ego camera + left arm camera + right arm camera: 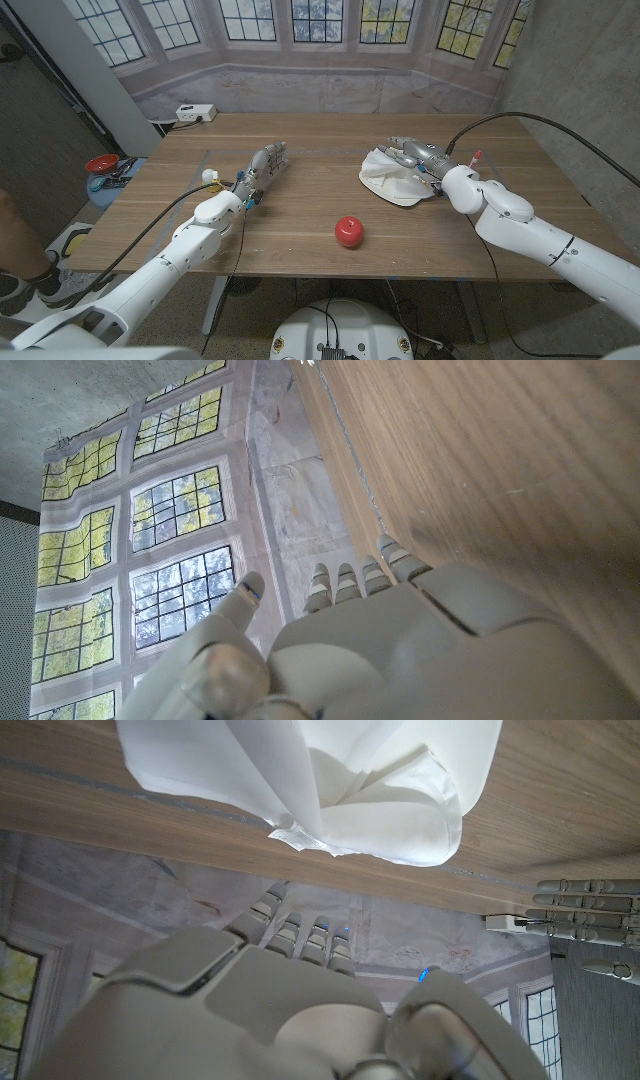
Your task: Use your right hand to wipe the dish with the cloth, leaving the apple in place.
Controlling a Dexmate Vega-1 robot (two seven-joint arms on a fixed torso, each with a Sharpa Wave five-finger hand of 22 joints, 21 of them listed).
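The head view looks down from above the near edge of the brown wooden table (300, 215), facing 12 o'clock toward the leaded bay window (330, 22); both white arms enter from the bottom corners. The left wrist view sits close behind the robot's left hand (400, 640), looking along its palm with the tabletop rolled to one side and the same window beyond. The right wrist view rides just behind the right hand (290, 1000), inverted, near the crumpled white cloth (330, 780), which the head view places at 1 o'clock.
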